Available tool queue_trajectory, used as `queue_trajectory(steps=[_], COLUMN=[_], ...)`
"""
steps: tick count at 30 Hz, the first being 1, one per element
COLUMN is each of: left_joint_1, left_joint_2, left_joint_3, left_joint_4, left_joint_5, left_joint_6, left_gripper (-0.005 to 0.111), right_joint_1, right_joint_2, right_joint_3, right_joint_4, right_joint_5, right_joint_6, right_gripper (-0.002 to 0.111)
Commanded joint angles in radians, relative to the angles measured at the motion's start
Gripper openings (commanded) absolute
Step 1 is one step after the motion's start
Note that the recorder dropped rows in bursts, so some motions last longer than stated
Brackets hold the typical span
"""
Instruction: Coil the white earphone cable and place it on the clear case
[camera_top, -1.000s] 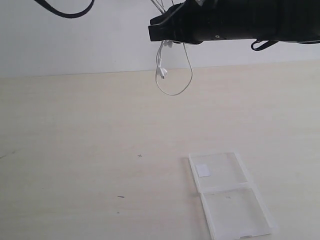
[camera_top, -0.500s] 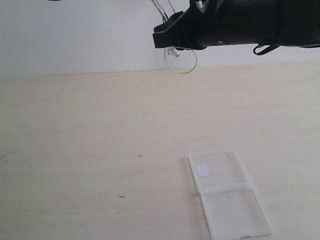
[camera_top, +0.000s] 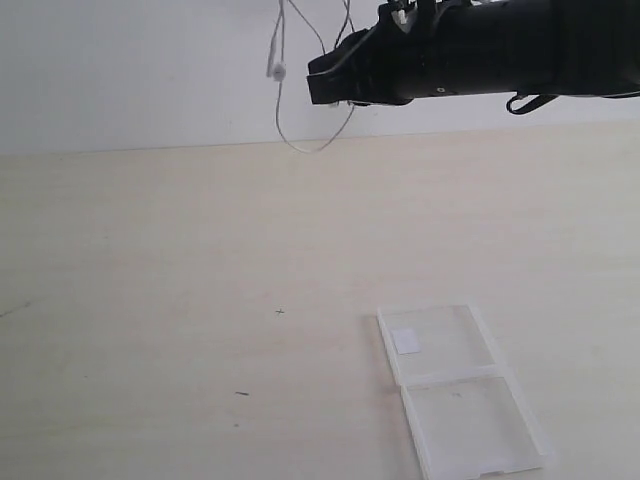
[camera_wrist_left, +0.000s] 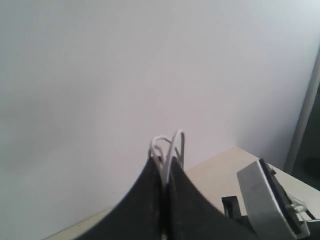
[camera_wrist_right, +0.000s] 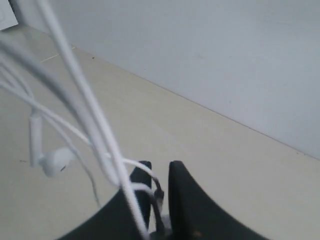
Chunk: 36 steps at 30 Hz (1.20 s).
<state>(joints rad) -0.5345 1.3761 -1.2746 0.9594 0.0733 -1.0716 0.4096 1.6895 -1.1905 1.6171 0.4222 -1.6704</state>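
The clear case (camera_top: 465, 412) — flat transparent plastic, two hinged rectangular panels lying opened out — sits on the pale table (camera_top: 150, 300) at about 5 o'clock in the exterior view. Both panels hold nothing; the far panel carries only a small white square sticker (camera_top: 407, 341). The case's near corner lies close to the bottom edge of that view.

The thin white earphone cable (camera_top: 283, 125) is up in the air at 12 o'clock, well apart from the case, in front of the plain white wall (camera_top: 120, 70). One white earbud (camera_top: 276, 70) dangles on a strand and a loop sags below it, clear of the table. The other strands run up out of the picture.

The black arm (camera_top: 480, 50) reaches in from 3 o'clock across the top. Its right hand (camera_wrist_right: 160, 170) is narrow, with cable strands caught in the slim gap between its dark fingers. The left hand (camera_wrist_left: 164, 162) is closed tight — short bends of cable poke out from between its fingertips.

From 6 round to 11 o'clock the table lies open, wide room beside the case.
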Motion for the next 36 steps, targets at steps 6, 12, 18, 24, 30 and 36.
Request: queue_trajectory(steps=[6,12,18,24,30,36], left_joint_1=[-0.004,-0.002,0.0,0.0,0.0,0.006], left_joint_2=[0.032,0.064,0.064,0.064,0.064,0.064], left_joint_3=[-0.008,-0.008,-0.008,-0.008,-0.008,-0.008], left_joint_4=[0.006,0.034,0.06,0.054,0.052,0.059], left_joint_5=[0.059,0.061,0.074,0.014,0.042,0.074], left_joint_6=[0.048,0.05,0.05,0.041,0.041,0.048], left_gripper=[0.0,0.0,0.0,0.0,0.0,0.0], right_joint_1=[-0.003,-0.003,-0.003,-0.003,-0.003,-0.003], right_joint_2=[0.0,0.0,0.0,0.0,0.0,0.0], right_joint_3=[0.005,0.005,0.005,0.005,0.005,0.005], right_joint_4=[-0.006,-0.006,-0.006,-0.006,-0.006,-0.029], right_joint_5=[0.042,0.1,0.105,0.118,0.158,0.18], right_joint_6=[-0.002,-0.002,-0.002,0.009,0.018,0.045], right_gripper=[0.056,0.056,0.068,0.07,0.07,0.07])
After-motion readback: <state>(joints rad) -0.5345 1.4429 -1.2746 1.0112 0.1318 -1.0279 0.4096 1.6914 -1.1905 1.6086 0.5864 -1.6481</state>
